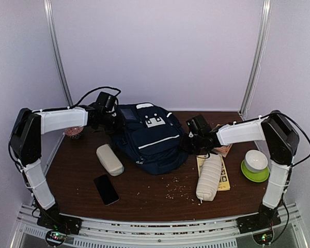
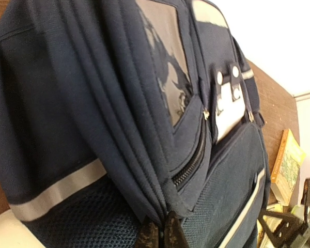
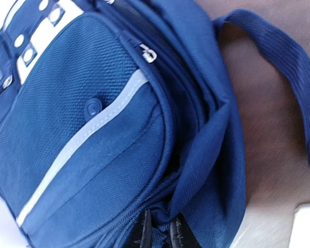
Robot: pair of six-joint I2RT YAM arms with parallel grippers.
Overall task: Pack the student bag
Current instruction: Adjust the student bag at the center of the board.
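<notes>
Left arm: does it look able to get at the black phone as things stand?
Probably not yet: the left gripper is shut on a fold of the student bag. Once released, the phone lies in the open near that arm's base.

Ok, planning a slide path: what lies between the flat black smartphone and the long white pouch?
Only brown wooden tabletop strewn with small pale crumbs, from the flat black smartphone to the long white pouch; the top external view shows it.
</notes>
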